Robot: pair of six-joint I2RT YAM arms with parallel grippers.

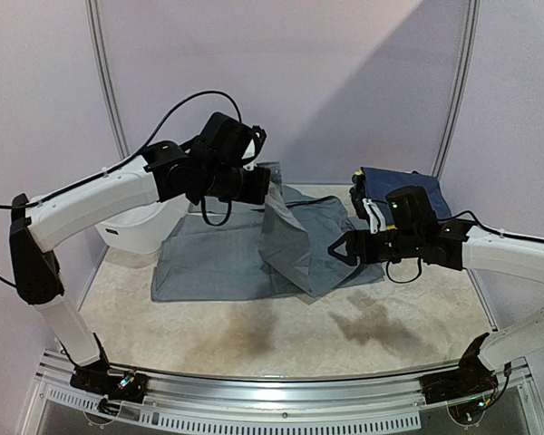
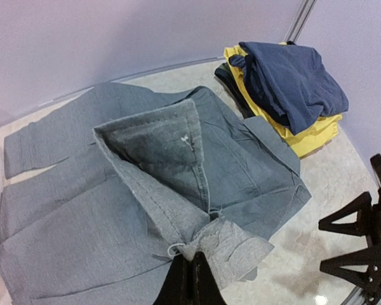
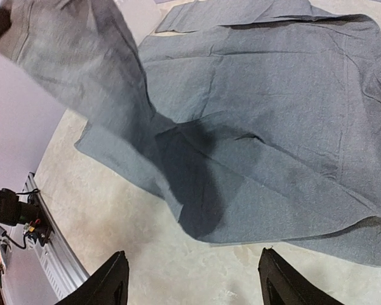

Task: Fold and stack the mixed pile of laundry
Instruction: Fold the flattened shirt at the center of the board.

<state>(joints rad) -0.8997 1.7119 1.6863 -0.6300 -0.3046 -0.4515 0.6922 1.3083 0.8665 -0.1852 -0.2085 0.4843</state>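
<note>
Laundry status: the grey shirt is spread flat on the table (image 1: 281,335), below and ahead of both grippers. Up in the air, the left gripper (image 1: 265,186) has its jaws pinched tight on a hemmed edge of that grey cloth. A flap hangs from it as a slanted sheet while the rest lies flat underneath, and in its own wrist camera the fold bunches up right at its tip. The right gripper (image 1: 338,246) is spread wide with nothing between its fingers (image 3: 111,283). It's hovering over bare tabletop just short of the shirt's near edge, with the lifted flap up and to its left. Off to its right side sits a folded stack, a navy top (image 2: 292,82) lying on yellow clothes (image 2: 314,136), just beside a corner of the shirt. A white basin (image 1: 136,231) sits back behind the left gripper, under that arm, right by the cloth's edge. Touching or not, can't tell.
</note>
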